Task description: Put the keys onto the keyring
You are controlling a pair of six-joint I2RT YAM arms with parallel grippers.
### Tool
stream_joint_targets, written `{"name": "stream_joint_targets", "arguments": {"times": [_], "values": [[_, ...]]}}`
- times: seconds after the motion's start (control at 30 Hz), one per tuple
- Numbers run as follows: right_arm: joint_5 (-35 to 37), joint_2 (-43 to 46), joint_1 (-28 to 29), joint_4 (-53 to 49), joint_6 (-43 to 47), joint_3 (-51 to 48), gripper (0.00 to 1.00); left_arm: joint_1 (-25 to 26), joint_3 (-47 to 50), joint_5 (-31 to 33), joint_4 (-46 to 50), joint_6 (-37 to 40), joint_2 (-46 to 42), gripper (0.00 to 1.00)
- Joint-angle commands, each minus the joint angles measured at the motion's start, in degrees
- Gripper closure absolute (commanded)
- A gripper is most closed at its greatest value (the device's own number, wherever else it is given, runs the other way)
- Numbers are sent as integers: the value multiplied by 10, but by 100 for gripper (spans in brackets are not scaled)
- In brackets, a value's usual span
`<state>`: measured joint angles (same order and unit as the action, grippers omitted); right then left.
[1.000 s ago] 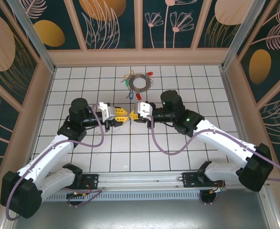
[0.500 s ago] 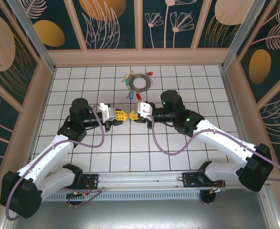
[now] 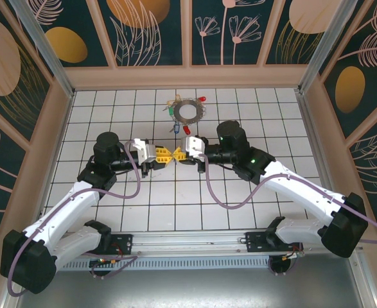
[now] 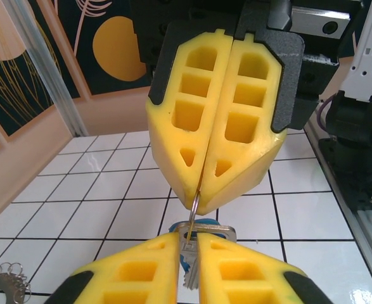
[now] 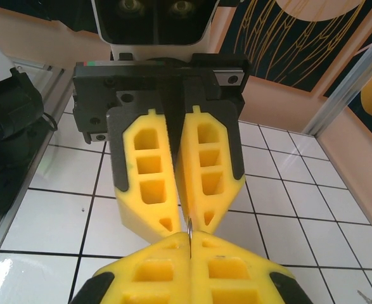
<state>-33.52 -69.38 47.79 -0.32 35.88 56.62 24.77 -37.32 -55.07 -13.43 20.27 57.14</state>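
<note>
White tiled floor (image 3: 175, 205) walled by dark floral panels (image 3: 149, 32)

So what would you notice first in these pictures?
Two yellow hands meet tip to tip mid-table: the left hand and the right hand. The left one is still slightly open by a little silver key, the right pinches a thin wire ring. Farther back lies the grey keyring with coloured keys at its edge.

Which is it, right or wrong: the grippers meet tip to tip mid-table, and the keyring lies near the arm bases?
Wrong. The left gripper and right gripper meet tip to tip mid-table, but the keyring lies toward the far wall, beyond them; the top view shows it.
</note>
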Motion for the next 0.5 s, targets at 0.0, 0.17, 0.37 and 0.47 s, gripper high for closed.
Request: {"name": "stream_joint_targets", "arguments": {"times": [0.0, 0.17, 0.37, 0.47], "values": [[-14, 1, 5, 17, -3, 4, 100, 3, -13, -8, -22, -10, -6, 83], [-12, 0, 5, 13, -3, 4, 100, 3, -14, -12, -23, -9, -5, 86], [-9, 0, 5, 12, -2, -1, 100, 3, -14, -19, -30, -16, -3, 87], [-9, -2, 5, 12, -2, -2, 100, 2, -14, -21, -30, -16, -2, 88]]}}
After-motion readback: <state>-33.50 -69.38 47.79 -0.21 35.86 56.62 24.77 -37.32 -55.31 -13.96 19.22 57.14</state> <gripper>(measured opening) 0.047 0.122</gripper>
